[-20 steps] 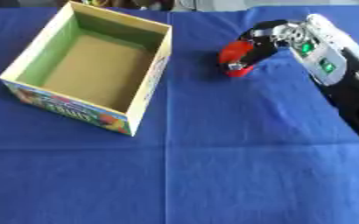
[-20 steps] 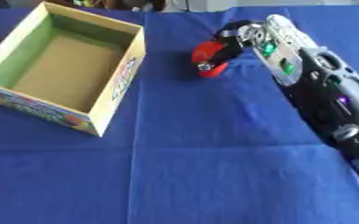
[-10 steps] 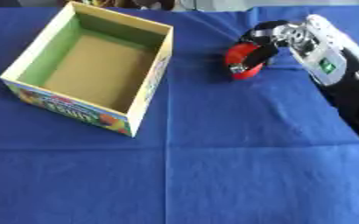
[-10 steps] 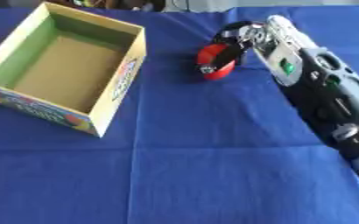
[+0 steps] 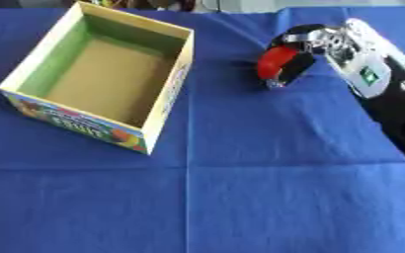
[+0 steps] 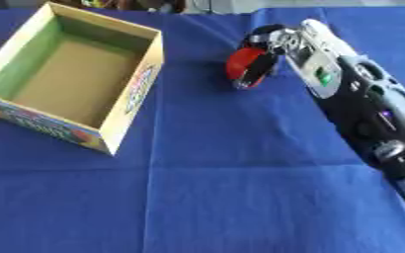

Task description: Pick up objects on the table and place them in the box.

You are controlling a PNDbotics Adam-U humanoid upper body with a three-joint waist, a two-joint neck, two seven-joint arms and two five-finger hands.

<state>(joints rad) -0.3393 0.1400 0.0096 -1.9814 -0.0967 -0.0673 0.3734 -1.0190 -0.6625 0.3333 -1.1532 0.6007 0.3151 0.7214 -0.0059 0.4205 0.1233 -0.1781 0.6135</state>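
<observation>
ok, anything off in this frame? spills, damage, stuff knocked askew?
Nothing stands out. The box sits upright and open on the blue cloth, turned at an angle, nothing inside it. The right hand is curled round the red object, to the box's right. No spill or damage shows.

My right arm reaches in from my right side, black with a silver wrist. My right hand curls its fingers downward, seemingly closed around something red.

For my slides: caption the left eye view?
Right hand curled round a red object, beside the open box on blue cloth.
</observation>
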